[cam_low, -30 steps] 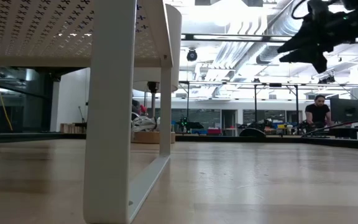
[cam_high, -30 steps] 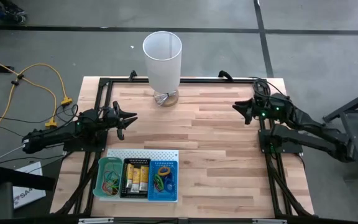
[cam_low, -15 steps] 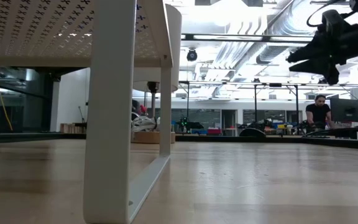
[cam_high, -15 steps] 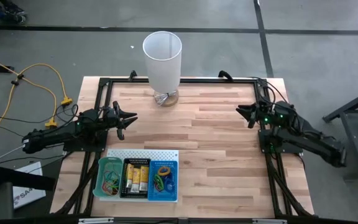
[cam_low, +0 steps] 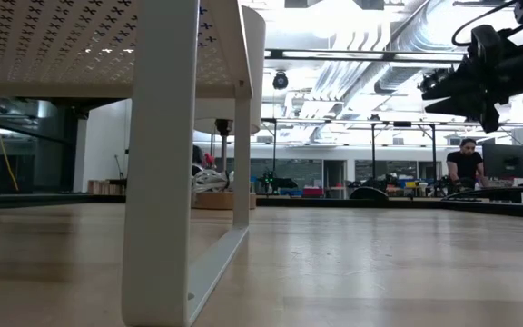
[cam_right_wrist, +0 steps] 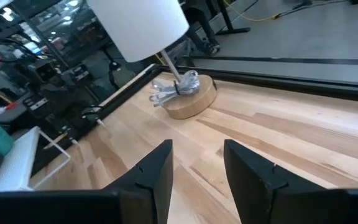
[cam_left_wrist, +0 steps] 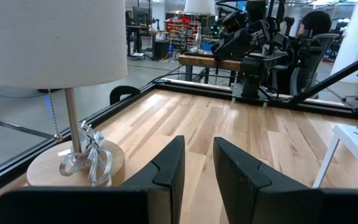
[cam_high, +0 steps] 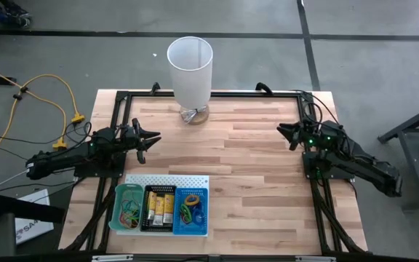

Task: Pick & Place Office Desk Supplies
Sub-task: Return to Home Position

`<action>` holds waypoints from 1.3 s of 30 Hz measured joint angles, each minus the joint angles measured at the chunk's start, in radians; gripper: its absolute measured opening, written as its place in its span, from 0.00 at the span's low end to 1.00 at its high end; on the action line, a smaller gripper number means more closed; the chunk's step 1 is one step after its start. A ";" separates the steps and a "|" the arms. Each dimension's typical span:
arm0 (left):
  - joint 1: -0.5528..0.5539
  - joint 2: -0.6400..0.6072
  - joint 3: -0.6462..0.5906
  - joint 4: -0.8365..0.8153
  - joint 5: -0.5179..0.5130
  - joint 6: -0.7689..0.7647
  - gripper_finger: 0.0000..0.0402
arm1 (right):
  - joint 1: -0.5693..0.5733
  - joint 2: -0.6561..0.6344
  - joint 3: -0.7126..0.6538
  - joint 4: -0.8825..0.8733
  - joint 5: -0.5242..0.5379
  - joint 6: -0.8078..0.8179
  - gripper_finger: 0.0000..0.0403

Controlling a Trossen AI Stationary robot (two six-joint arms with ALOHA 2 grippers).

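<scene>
Both pairs hover parted, gripping nothing: the left fingers (cam_high: 150, 138) near the supplies (cam_high: 162, 207) sorted into bins (cam_high: 158, 188) on the white shelf (cam_high: 167, 179), the right fingers (cam_high: 288, 133) well apart from them.

Wide open wood across the middle of the table (cam_high: 246, 175), nothing between the left gripper (cam_high: 150, 138) and the right gripper (cam_high: 284, 133), each hanging over its own side rail. At the far edge the lamp (cam_high: 190, 65) stands in the way. At the near edge the white shelf (cam_high: 167, 177) blocks the left part, with bare boards beside it toward the right arm.
</scene>
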 joint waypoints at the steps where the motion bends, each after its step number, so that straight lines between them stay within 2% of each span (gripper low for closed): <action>1: 0.000 0.000 0.000 0.000 0.000 0.000 0.20 | 0.000 0.000 0.000 -0.004 0.008 0.000 0.32; 7: 0.000 0.000 0.000 0.000 0.000 0.000 0.20 | 0.009 0.000 0.000 -0.017 0.071 -0.008 0.32; 12: 0.000 0.000 0.000 0.000 0.000 0.000 0.20 | 0.041 0.000 -0.013 0.042 0.106 -0.025 0.32; 19: 0.000 0.000 0.000 0.000 0.000 0.000 0.20 | 0.080 -0.012 -0.100 0.261 0.042 -0.083 0.32; 27: 0.000 0.000 0.000 0.000 0.003 0.000 0.20 | 0.080 -0.028 -0.160 0.314 0.016 -0.086 0.32; 39: 0.000 0.000 0.000 0.000 0.003 0.000 0.20 | 0.080 -0.033 -0.174 0.333 0.021 -0.079 0.32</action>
